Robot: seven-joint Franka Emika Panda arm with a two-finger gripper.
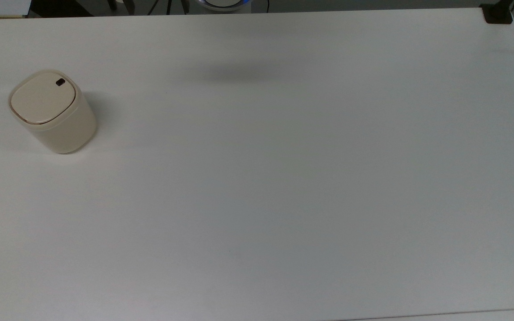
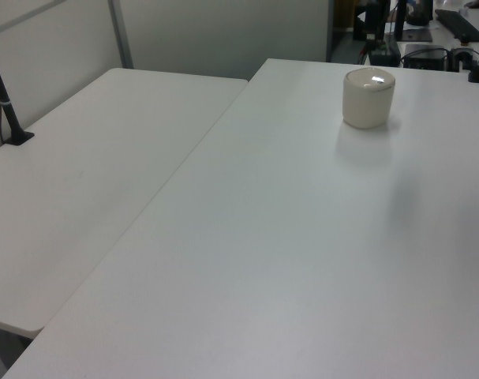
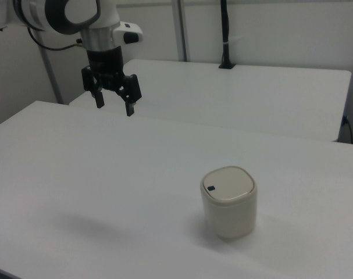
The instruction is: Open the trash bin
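Cream plastic made up the bin, which stood upright on the white table, near the top view's left edge. Its flat lid was shut, with a small dark button by one corner. In the right view the gripper hung high in the air, well apart from the bin. Its two fingers were spread wide and held nothing.

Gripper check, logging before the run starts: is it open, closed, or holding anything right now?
Gripper: open, holding nothing, hanging above the table, well away from the closed trash bin.
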